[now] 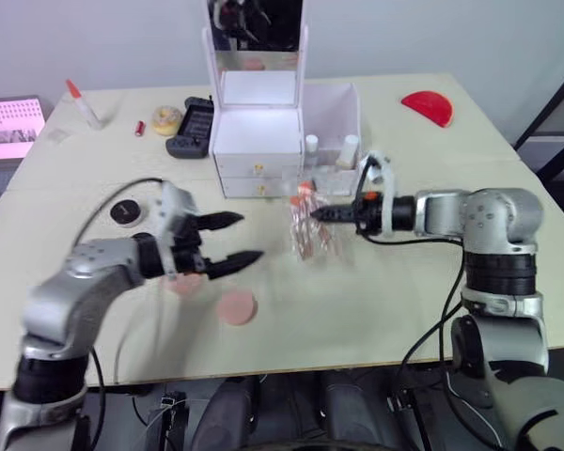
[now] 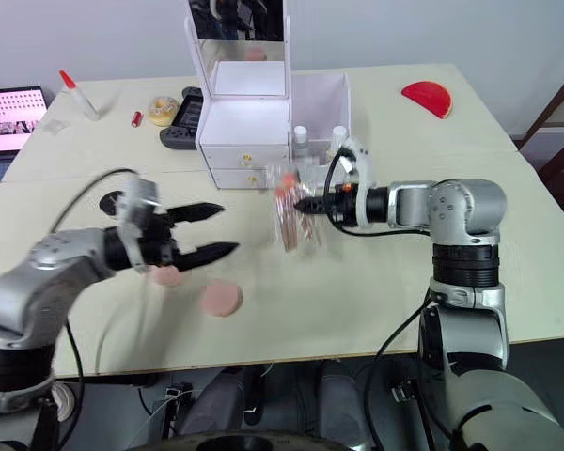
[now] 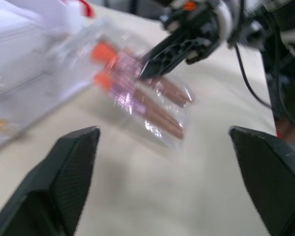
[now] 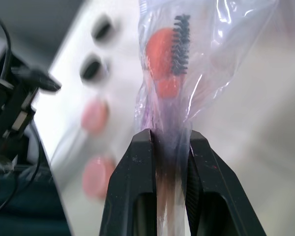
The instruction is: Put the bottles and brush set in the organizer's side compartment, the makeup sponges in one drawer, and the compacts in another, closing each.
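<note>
Right hand (image 1: 312,214): clamped tight on the brush set (image 1: 307,223), a clear bag of brushes with orange ends, held up off the worktop (image 1: 385,291) just in front of the organizer (image 1: 263,141).
Left hand (image 1: 247,239): spread wide, nothing between the fingers, hovering out in front of the organizer and off to its left.
Brush set: dangling from the right hand's fingertips, close to the organizer's drawers, between the two hands.
Organizer: white, mirror upright at the back, both stacked drawers look shut, side compartment (image 1: 334,117) on its right.
Bottles: two white caps poking up inside the side compartment, one (image 1: 311,144) nearer the drawers, one (image 1: 348,150) further right.
Makeup sponges: two pink rounds flat on the worktop in front of the organizer, one (image 1: 236,307) in the open, one (image 1: 184,285) partly tucked under the left hand.
Compacts: one black round case (image 1: 125,212) on the worktop front-left of the organizer, beside the left arm; two dark rounds show in the right wrist view.
Behind the organizer's left: black handheld device (image 1: 191,127), yellowish ring roll (image 1: 166,119), thin white tube (image 1: 83,105).
Right of the organizer: red half-round piece (image 1: 428,106), well apart.
</note>
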You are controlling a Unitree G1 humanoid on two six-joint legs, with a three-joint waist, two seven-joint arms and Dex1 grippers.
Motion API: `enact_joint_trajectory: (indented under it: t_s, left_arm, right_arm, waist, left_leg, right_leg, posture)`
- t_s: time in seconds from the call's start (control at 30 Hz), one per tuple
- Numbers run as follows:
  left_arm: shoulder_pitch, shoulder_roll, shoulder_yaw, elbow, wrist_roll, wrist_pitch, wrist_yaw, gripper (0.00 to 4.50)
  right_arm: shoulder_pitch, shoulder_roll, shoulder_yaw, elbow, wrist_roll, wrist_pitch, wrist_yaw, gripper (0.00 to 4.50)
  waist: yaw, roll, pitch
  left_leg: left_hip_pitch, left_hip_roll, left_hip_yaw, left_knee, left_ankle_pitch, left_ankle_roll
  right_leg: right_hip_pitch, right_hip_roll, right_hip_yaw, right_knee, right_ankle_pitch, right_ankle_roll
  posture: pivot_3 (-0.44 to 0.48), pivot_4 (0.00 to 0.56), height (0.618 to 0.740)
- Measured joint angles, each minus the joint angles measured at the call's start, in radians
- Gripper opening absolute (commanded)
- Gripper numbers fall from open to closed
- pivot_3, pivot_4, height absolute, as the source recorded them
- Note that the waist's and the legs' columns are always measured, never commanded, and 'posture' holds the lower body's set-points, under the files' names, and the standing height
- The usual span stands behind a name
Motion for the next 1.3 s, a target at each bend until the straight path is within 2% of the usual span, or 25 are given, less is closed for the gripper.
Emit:
enact_joint_trajectory:
  t_s: [0.1, 0.17, 0.3, 0.4, 0.5, 0.67, 0.83, 0.97, 1.07, 1.17, 1.3]
  left_arm:
    - [-0.001, 0.061, 0.142, -0.019, -0.104, 0.06, 0.042, 4.47]
    - [0.0, 0.096, 0.197, -0.03, -0.16, 0.09, 0.057, 4.47]
    - [0.008, 0.129, 0.204, -0.047, -0.206, 0.107, 0.067, 4.47]
    - [-0.002, 0.127, 0.179, -0.049, -0.208, 0.104, 0.085, 4.47]
    - [-0.046, 0.109, 0.149, -0.042, -0.213, 0.093, 0.107, 4.47]
    - [-0.094, 0.082, 0.11, -0.03, -0.216, 0.067, 0.136, 4.47]
    - [-0.121, 0.078, 0.109, -0.021, -0.234, 0.061, 0.161, 4.47]
    - [-0.124, 0.078, 0.113, -0.023, -0.257, 0.061, 0.182, 4.47]
    - [-0.124, 0.078, 0.114, -0.028, -0.263, 0.061, 0.196, 4.47]
    - [-0.124, 0.078, 0.114, -0.037, -0.282, 0.061, 0.211, 4.5]
    - [-0.123, 0.079, 0.114, -0.041, -0.296, 0.061, 0.222, 4.5]
  right_arm:
    - [0.001, 0.001, -0.067, -0.109, 0.023, -0.095, -0.012, 0.17]
    - [0.008, 0.004, -0.093, -0.169, 0.04, -0.141, -0.027, 0.17]
    - [0.018, 0.012, -0.097, -0.195, 0.039, -0.211, -0.066, 0.17]
    - [-0.033, 0.024, -0.084, -0.103, -0.03, -0.349, -0.112, 0.17]
    - [-0.136, 0.029, -0.022, 0.074, -0.158, -0.549, -0.131, 0.17]
    - [-0.348, 0.078, 0.038, 0.57, -0.357, -0.962, -0.165, 0.17]
    - [-0.511, 0.117, 0.065, 1.015, -0.477, -1.244, -0.188, 0.17]
    - [-0.554, 0.152, 0.067, 1.213, -0.536, -1.371, -0.223, 0.17]
    - [-0.554, 0.161, 0.065, 1.292, -0.559, -1.411, -0.254, 0.17]
    - [-0.555, 0.167, 0.058, 1.33, -0.581, -1.436, -0.28, 1.25]
    - [-0.575, 0.168, 0.018, 1.339, -0.577, -1.442, -0.276, 3.28]
  waist:
    - [0.002, 0.0, 0.0]
    - [0.003, 0.0, 0.0]
    - [0.001, 0.0, 0.0]
    - [0.001, 0.0, 0.0]
    - [-0.001, 0.0, 0.0]
    - [-0.006, 0.0, 0.0]
    - [-0.011, 0.0, 0.001]
    - [-0.021, 0.0, 0.001]
    - [-0.026, 0.0, 0.001]
    - [-0.03, 0.0, 0.001]
    - [-0.032, 0.001, 0.002]
  left_leg:
    - [0.0, 0.0, 0.0, 0.0, 0.0, 0.0]
    - [0.0, 0.0, 0.0, 0.0, 0.0, 0.0]
    - [0.0, 0.0, 0.001, 0.0, 0.0, 0.0]
    - [0.001, 0.0, 0.001, 0.0, 0.0, 0.0]
    - [0.001, 0.0, 0.002, -0.001, 0.001, -0.001]
    - [0.001, 0.0, 0.002, -0.003, 0.002, -0.003]
    - [0.001, 0.0, 0.001, -0.004, 0.002, -0.003]
    - [0.001, 0.0, 0.001, -0.004, 0.002, -0.004]
    - [0.001, 0.0, 0.0, -0.004, 0.002, -0.004]
    - [0.001, 0.0, 0.0, -0.005, 0.002, -0.004]
    - [0.001, 0.0, 0.0, -0.005, 0.003, -0.005]
  right_leg:
    - [0.001, 0.0, 0.0, -0.001, 0.0, 0.0]
    - [0.001, 0.0, 0.0, -0.001, 0.0, 0.0]
    - [0.001, 0.0, 0.0, -0.001, 0.0, 0.0]
    - [0.001, 0.0, 0.0, -0.001, 0.0, 0.0]
    - [0.001, 0.0, 0.0, -0.001, 0.0, -0.001]
    - [0.0, 0.0, 0.001, -0.001, 0.001, -0.001]
    - [-0.001, 0.001, 0.001, -0.001, 0.001, -0.002]
    - [-0.001, 0.001, 0.001, -0.001, 0.001, -0.002]
    - [-0.001, 0.001, 0.001, -0.001, 0.001, -0.002]
    - [-0.001, 0.001, 0.001, -0.001, 0.001, -0.002]
    - [-0.002, 0.001, 0.001, 0.0, 0.001, -0.002]
  posture:
    - [0.0, 0.15, 0.738]
    - [0.0, 0.15, 0.738]
    - [0.0, 0.15, 0.738]
    - [0.0, 0.15, 0.738]
    - [0.0, 0.15, 0.738]
    - [0.0, 0.15, 0.738]
    - [0.0, 0.15, 0.738]
    - [0.0, 0.15, 0.738]
    - [0.0, 0.15, 0.738]
    - [0.0, 0.15, 0.738]
    - [0.0, 0.15, 0.738]
